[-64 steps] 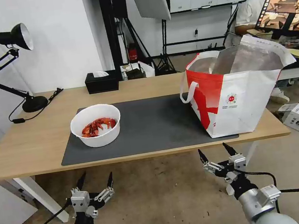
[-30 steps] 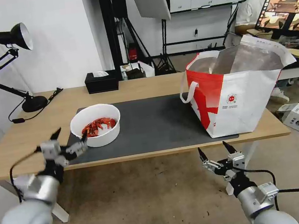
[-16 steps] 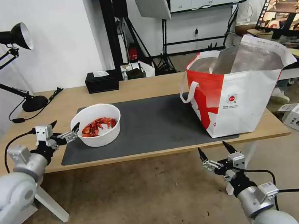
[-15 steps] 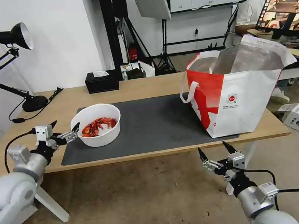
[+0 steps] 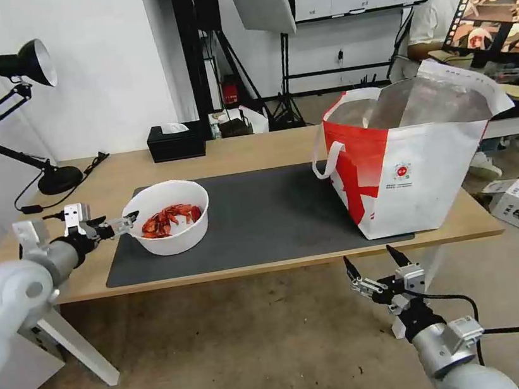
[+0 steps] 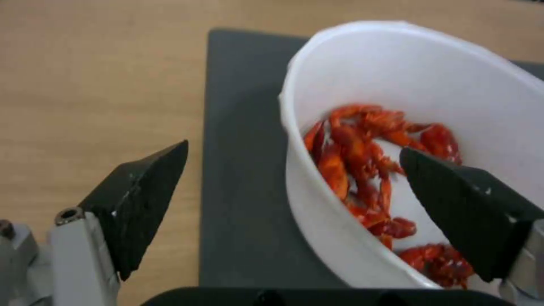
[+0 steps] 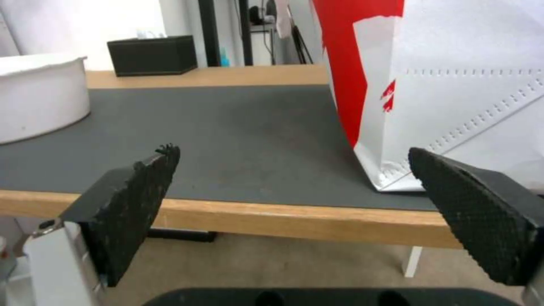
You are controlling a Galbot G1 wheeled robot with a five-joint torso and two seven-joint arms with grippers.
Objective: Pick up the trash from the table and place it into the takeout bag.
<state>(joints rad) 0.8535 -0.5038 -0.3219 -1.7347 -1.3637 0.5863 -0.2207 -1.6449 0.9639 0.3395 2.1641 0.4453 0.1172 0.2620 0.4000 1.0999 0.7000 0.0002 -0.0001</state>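
Left claw (image 5: 110, 225) is hovering spread wide, straddling the near-left rim of the white round bowl of red shells (image 5: 167, 217): one finger (image 6: 459, 208) inside, one outside. Bowl is sitting on the dark grey mat (image 5: 263, 219) of the light-wood tabletop (image 5: 43, 248). Right claw (image 5: 376, 263) is idling wide just in front of the tabletop edge, near the red-and-white takeout bag (image 5: 411, 162).

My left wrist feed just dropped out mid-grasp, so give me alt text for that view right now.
The open left gripper straddles the near wall of the white bowl, one fingertip over the red shells inside, the other outside over the grey mat and light-wood table. Neither fingertip visibly touches the bowl.
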